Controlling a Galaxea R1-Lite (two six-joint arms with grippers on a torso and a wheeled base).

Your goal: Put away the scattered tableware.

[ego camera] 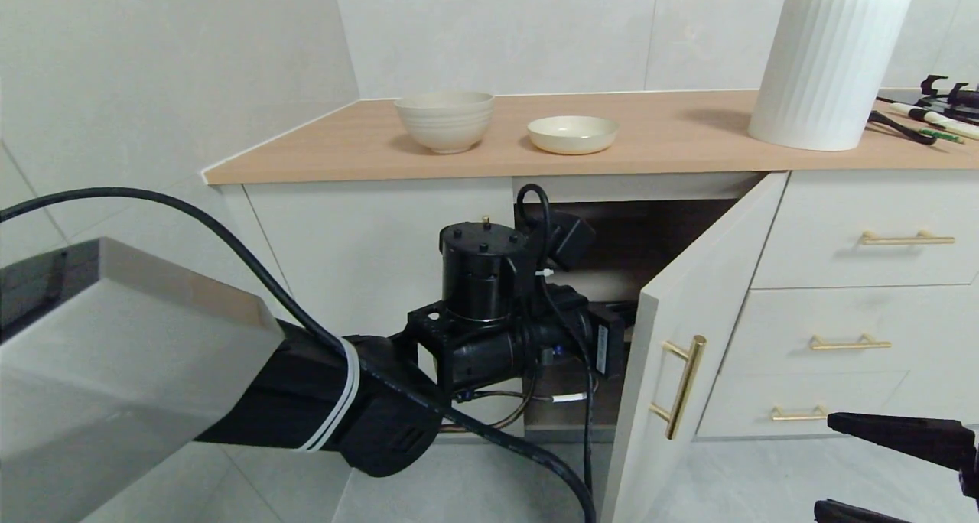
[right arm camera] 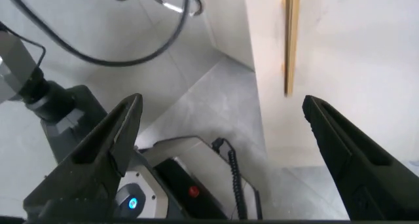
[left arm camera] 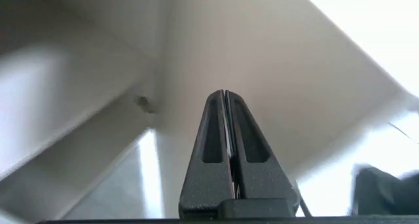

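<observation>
Left gripper (left arm camera: 224, 94): jaws nearly shut, inside the open cupboard (ego camera: 650, 232), pale panels ahead of the tips. Bowl (ego camera: 444, 119) and shallow dish (ego camera: 572, 134) sit side by side on the countertop (ego camera: 673, 137), well above both sets of jaws and touched by neither. Right gripper (ego camera: 824, 466): jaws wide open and empty, low beside the swung-out door (ego camera: 688, 316), with its gold handle (right arm camera: 290, 40) just beyond the gap.

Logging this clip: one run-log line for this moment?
cabinet door open | left gripper nearly shut, at cabinet opening | right gripper open, near door handle | bowl, dish on counter
</observation>
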